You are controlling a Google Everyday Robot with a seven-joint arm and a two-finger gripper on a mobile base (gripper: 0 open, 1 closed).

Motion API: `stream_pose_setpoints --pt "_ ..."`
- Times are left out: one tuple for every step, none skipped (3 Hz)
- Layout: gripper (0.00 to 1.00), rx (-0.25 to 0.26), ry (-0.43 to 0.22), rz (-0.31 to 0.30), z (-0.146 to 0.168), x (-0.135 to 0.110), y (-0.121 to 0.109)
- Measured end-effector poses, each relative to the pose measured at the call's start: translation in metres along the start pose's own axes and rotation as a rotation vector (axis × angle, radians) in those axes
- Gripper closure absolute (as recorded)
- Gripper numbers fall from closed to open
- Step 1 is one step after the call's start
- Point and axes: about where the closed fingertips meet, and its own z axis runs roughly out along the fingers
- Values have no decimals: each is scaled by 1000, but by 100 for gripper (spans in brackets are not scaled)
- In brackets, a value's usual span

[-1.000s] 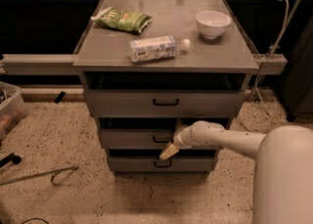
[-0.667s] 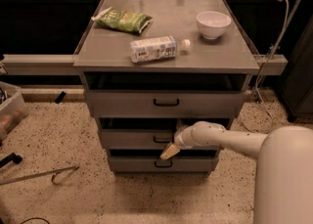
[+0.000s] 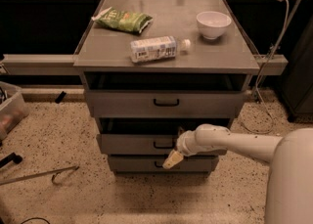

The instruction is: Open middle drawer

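The gripper (image 3: 172, 160) hangs with its pale tip pointing down and left, just right of the black loop handle (image 3: 163, 145) on the middle drawer (image 3: 132, 144), low at the cabinet's near face between the top drawer (image 3: 122, 103) and the bottom drawer (image 3: 132, 163). It is open, not gripping the handle. On the cabinet top (image 3: 220, 57) lie a green bag (image 3: 122, 20) far left, a bottle (image 3: 154, 49) on its side nearer the middle, and a white bowl (image 3: 213, 24) far right, all well apart from the arm.

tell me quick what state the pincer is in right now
Pincer: low at the front of the middle drawer; it is open and not holding anything.
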Motion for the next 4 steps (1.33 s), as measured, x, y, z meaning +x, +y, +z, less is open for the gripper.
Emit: stream_pose_setpoints --pt "0 -22 5 -6 3 -5 3" --pt "0 -97 66 21 0 1 24" --pt "0 -97 66 21 -3 -1 24" --pt "0 -127 75 54 -15 5 42"
